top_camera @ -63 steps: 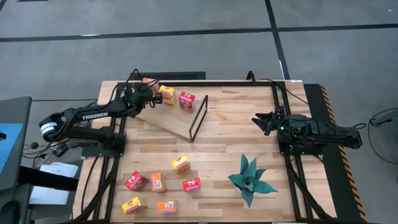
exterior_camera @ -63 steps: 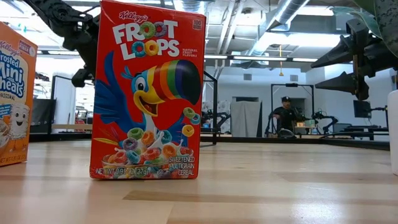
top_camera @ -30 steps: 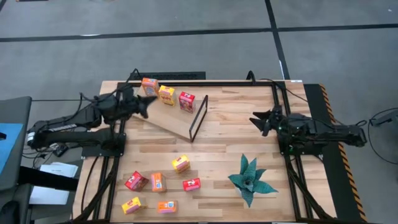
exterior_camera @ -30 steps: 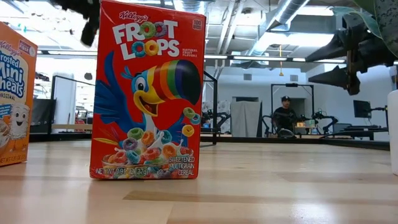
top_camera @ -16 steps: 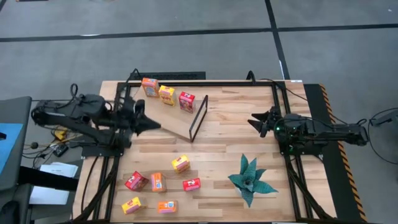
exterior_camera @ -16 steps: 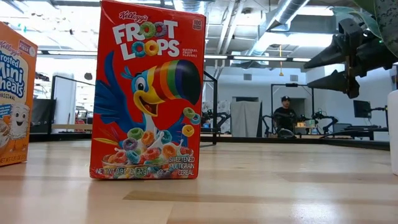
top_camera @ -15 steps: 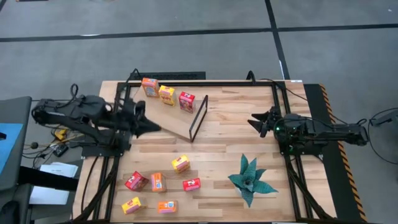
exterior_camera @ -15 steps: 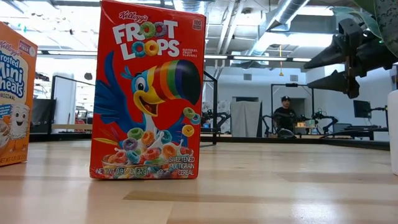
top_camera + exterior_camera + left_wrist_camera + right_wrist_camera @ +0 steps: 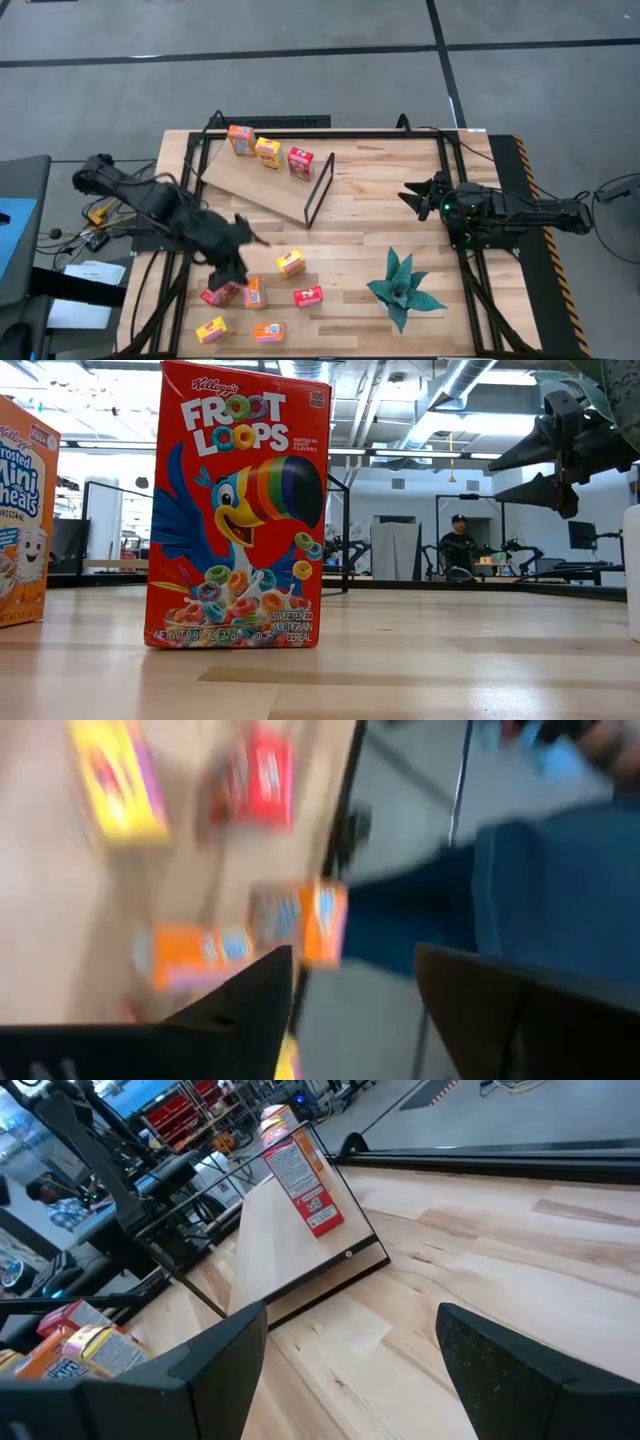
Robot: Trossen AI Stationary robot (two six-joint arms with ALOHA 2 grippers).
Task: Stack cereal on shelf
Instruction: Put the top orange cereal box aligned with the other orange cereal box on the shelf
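Left gripper (image 9: 240, 245), jaws apart and empty, hovers directly over the loose cereal boxes (image 9: 254, 292) on the tabletop (image 9: 380, 200); the nearest red box (image 9: 216, 292) sits just below it. The shelf (image 9: 262, 187), holding three boxes, lies behind it. Right gripper (image 9: 415, 195) waits open, well apart.

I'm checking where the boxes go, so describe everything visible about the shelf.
The shelf is a flat, light-brown board that looks like wood, lying at an angle on the far left part of the table. A thin black metal frame stands upright at the end nearest the table's middle. Three cereal boxes stand in a row along its far edge: an orange box, a yellow box and a red box. Neither gripper touches it.
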